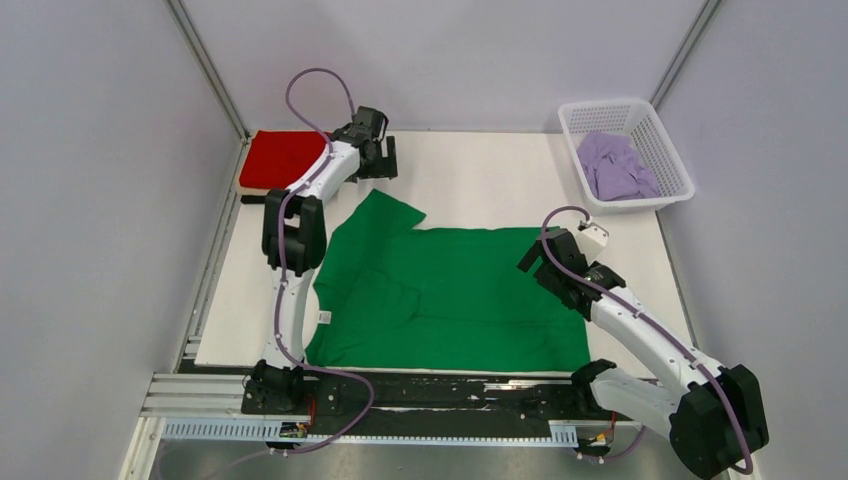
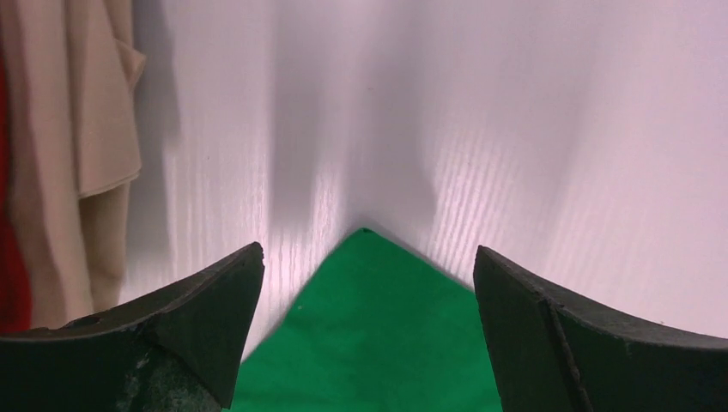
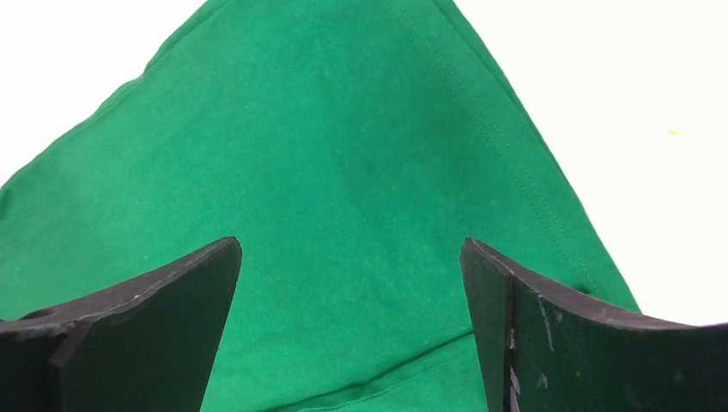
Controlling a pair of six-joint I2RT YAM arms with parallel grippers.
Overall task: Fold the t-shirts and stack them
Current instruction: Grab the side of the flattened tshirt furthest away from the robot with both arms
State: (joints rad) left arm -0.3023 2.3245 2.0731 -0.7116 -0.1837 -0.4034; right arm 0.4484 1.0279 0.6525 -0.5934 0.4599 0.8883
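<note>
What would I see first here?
The big bright green cloth t-shirt spread in the middle of the white table. Then the folded red shirt at the far left corner, and the crumpled lilac shirt in the white plastic lattice basket at far right.

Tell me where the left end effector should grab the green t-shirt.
Take the green t-shirt by its far sleeve, at the pointed corner. That corner lies flat and juts onto bare table, clear of the shirt's other folds. The left end effector is open and straddles the tip, so coming straight down from above looks best.
</note>
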